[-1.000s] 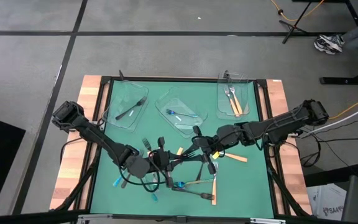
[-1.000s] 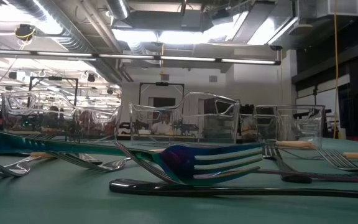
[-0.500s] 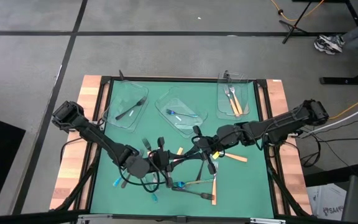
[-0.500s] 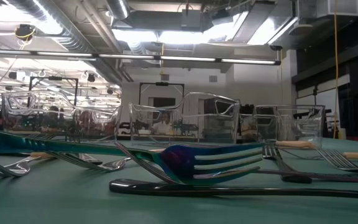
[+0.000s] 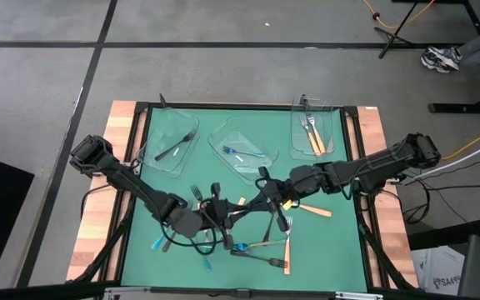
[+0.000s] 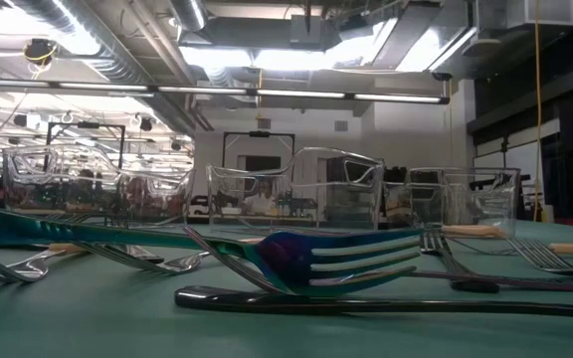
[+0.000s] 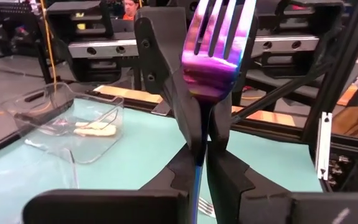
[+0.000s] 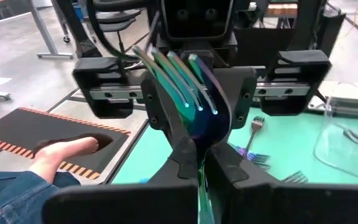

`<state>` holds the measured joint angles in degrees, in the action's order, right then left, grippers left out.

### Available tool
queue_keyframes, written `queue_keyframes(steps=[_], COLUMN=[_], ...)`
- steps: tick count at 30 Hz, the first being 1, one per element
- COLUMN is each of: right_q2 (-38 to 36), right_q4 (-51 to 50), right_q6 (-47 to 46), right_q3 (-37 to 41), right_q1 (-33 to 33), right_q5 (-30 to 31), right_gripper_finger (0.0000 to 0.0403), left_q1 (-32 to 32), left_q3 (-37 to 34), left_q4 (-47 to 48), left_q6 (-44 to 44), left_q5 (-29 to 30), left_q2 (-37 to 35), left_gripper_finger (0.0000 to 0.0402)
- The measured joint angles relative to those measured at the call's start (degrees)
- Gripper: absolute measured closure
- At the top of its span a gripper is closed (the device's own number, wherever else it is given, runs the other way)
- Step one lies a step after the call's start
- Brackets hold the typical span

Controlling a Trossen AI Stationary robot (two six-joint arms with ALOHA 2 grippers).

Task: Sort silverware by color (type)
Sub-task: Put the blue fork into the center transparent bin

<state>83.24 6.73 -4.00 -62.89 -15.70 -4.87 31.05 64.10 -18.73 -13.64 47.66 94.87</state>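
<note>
Between your two grippers an iridescent fork point(image 7: 219, 62) spans: right gripper point(image 5: 267, 197) clamped on one end, left gripper point(image 5: 215, 210) easing around the other. Beyond them, three trays point(image 5: 242, 150) hold few pieces; most silverware point(image 5: 261, 250) lies unsorted beneath.

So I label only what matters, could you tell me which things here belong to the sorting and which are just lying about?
Job: blue-purple fork in the right hand; loose forks on the mat; orange-handled forks; clear trays.
Lying about: orange cable; shoe.
</note>
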Motion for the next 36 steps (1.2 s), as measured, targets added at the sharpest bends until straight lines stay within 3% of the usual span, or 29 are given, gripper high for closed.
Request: queue_keyframes(steps=[11, 27, 36], right_q2=[0.0, -0.61, -0.79], right_q4=[-1.99, -5.79, -5.76], right_q6=[-5.16, -5.8, -2.97], right_q3=[0.0, -0.11, -0.09], right_q1=[6.26, 15.72, 21.68], right_q5=[-10.49, -16.85, -17.24], right_gripper_finger=[0.0401, 0.0401, 0.0401], left_q1=[-1.51, -3.67, -3.67], left_q3=[0.04, 0.0, 0.0], left_q4=[13.27, 20.85, 21.35], left_q6=[-15.71, -19.54, -23.83], left_q5=[-0.36, -2.86, -8.76], left_q2=[0.0, 0.09, 0.09], left_gripper_finger=[0.037, 0.0367, 0.0316])
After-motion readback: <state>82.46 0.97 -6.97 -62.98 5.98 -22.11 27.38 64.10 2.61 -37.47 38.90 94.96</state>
